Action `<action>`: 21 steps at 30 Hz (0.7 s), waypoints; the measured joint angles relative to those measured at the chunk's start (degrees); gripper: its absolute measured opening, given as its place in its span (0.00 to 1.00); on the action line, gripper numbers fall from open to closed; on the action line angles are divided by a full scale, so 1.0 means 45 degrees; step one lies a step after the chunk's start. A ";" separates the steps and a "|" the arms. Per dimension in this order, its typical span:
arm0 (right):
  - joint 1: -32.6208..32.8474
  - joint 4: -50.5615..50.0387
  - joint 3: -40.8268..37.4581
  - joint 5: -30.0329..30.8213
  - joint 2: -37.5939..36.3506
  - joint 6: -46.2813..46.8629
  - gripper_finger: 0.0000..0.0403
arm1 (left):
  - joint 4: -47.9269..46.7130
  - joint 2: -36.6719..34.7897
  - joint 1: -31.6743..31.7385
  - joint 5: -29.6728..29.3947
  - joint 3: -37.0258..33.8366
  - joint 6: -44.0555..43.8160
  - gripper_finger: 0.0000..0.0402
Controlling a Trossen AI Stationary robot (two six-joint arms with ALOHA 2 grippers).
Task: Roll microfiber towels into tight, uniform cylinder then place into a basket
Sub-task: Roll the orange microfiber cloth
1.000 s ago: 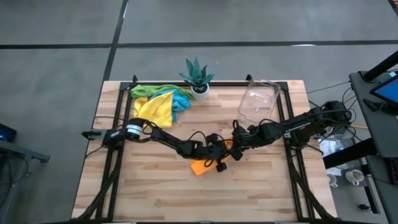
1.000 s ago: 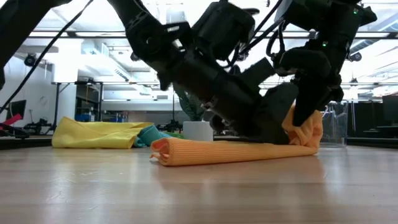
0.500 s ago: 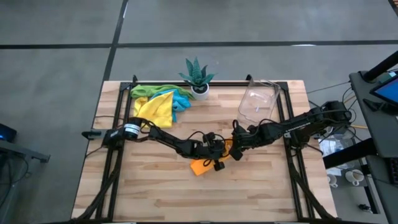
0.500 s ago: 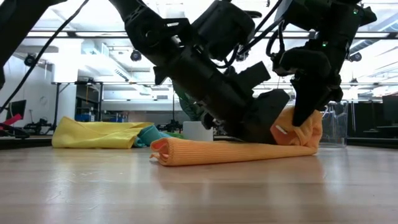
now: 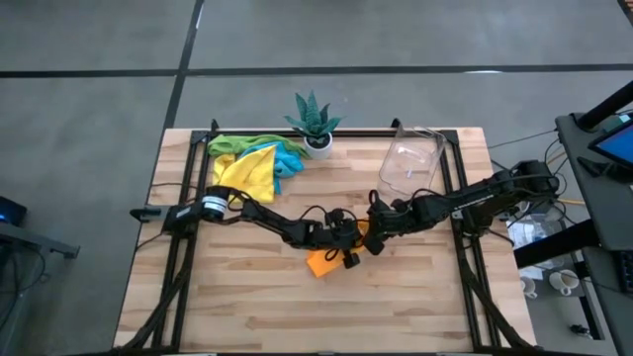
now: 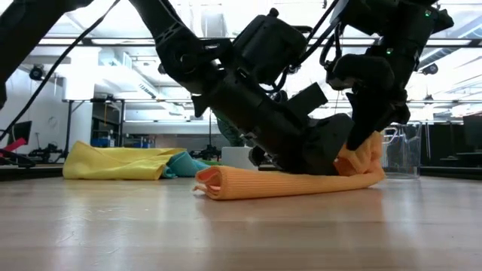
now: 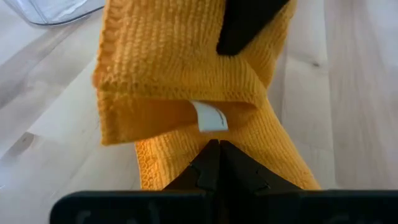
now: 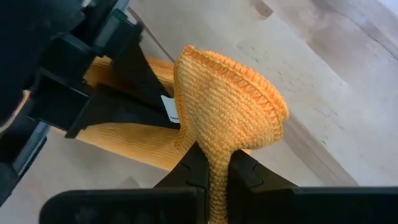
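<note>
An orange microfiber towel, rolled into a long loose tube, lies on the table's middle. Its right end is raised and bunched. My left gripper and my right gripper are both shut, close together, but only the right one holds that end. More towels, yellow, green and light blue, lie heaped at the far left. The clear basket lies at the far right. My left gripper presses on the orange towel with its two shut, empty fingers, just below a folded flap with a white tag. It comes slanting down from the table's left. The roll's other end rests on the table. My right gripper pinches a raised fold of the towel's end between its two shut fingers, coming from above and the right. The cloth flares out in a cone beyond the fingers. The rest of the towel lies on the table.
A green spiky plant in a white pot stands at the far edge between the towel heap and the basket. Black frame rails run along the table's left and right sides. Bare wood shows along the near half.
The towel's free end has slid along the table toward the grippers, so the roll lies shorter. My left gripper has moved a little toward the right gripper. Both have stayed shut, only the right one on the raised end.
</note>
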 joint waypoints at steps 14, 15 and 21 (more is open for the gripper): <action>-0.0049 -0.4458 0.2054 0.1575 0.1081 -0.0469 0.03 | -0.0085 0.0010 0.0024 0.0423 0.0081 0.0088 0.00; -0.0057 -0.4755 0.2287 0.1698 0.1107 -0.0473 0.03 | -0.0085 0.0010 0.0024 0.0444 0.0078 0.0080 0.00; -0.0087 -0.5122 0.2948 0.1768 0.1990 -0.0798 0.03 | 0.0108 0.0011 0.0019 0.0470 0.0048 0.0058 0.00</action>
